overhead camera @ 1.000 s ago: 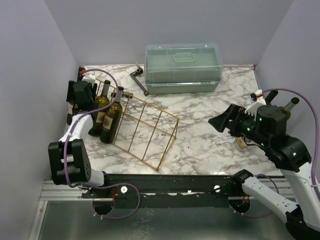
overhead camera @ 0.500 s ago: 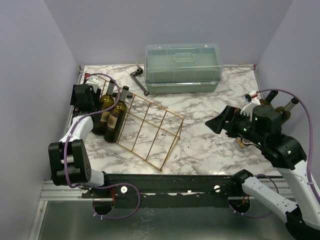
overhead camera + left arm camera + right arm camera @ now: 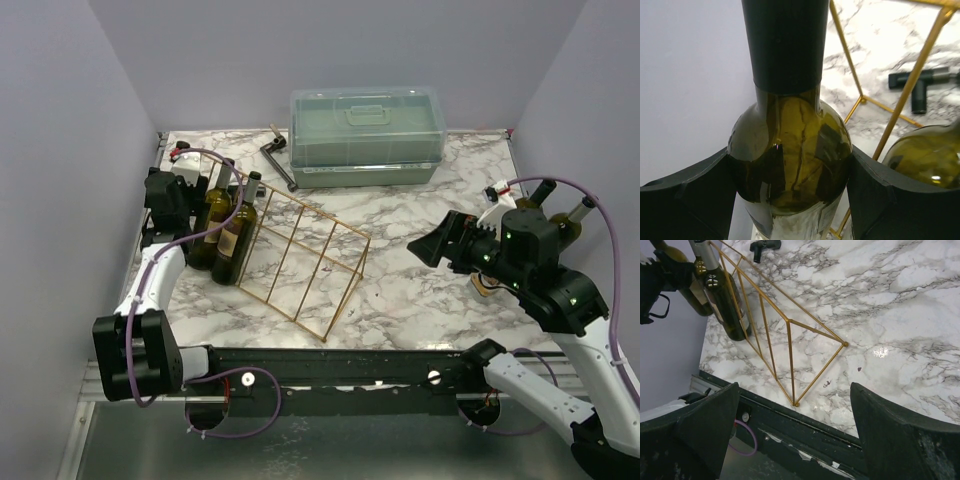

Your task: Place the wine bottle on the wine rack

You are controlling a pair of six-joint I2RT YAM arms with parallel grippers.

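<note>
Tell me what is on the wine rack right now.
Two wine bottles lie against the left-end bars of the wine rack. A third bottle beside them is gripped by the left gripper, which hides whether it rests on the wires. The other slots show only marble.

Gold wine rack (image 3: 300, 262), olive bottle (image 3: 790, 160), grey-veined table (image 3: 420, 200).

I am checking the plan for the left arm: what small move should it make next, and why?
Probably ease the wine bottle down onto the end bars of the wine rack. The left gripper clamps its shoulder, beside the other two bottles at the rack's left end.
</note>
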